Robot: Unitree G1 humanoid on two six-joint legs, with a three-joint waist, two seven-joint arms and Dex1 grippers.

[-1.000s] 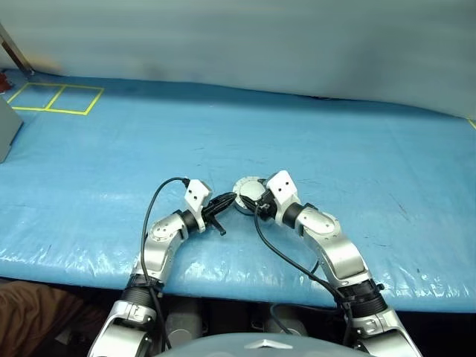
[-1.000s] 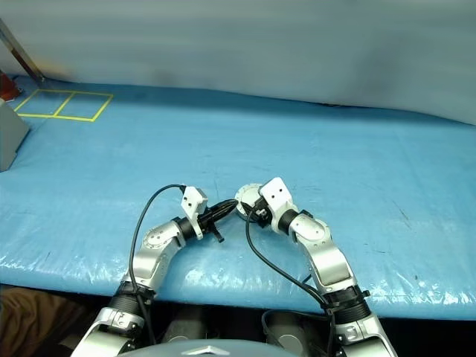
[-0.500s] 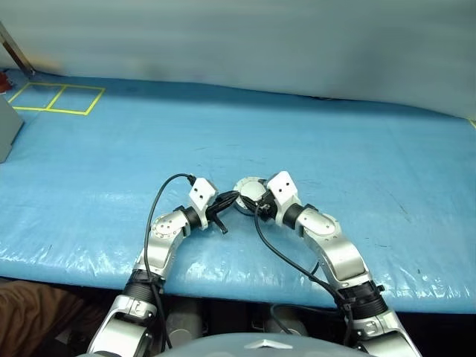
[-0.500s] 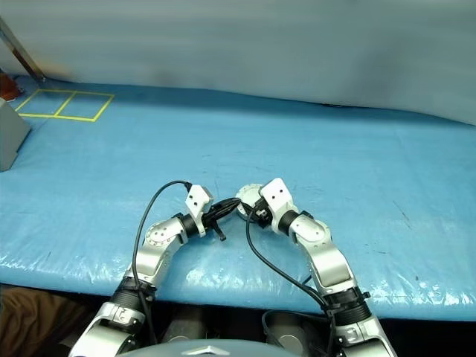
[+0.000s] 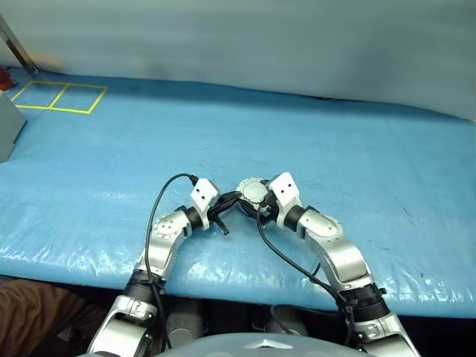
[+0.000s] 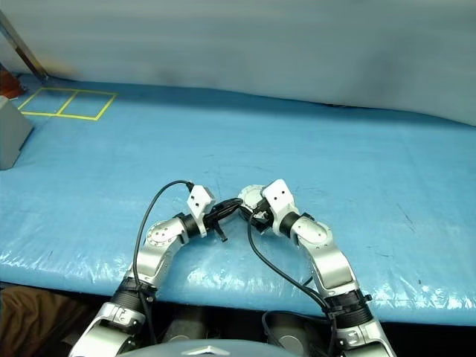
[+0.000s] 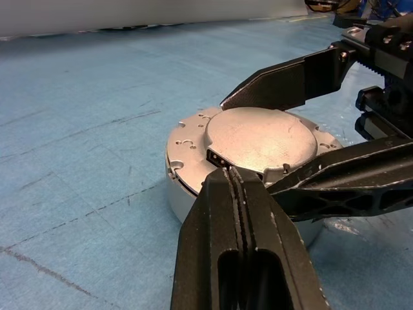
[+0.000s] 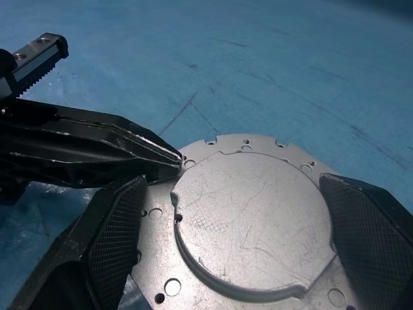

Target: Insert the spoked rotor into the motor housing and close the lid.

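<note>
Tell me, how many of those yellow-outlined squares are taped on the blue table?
2. Both sit side by side at the table's far left corner: the left square and the right square, sharing one edge. More could lie beyond the frame.

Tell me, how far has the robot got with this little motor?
Nearly finished, it seems. Done: the lid lies flat and closed on the motor housing, so the rotor is presumably inside, though hidden. In hand: the right end effector stands open on either side of the housing, and the shut left end effector has its tip at the lid's edge. Left: probably only drawing both arms away.
</note>
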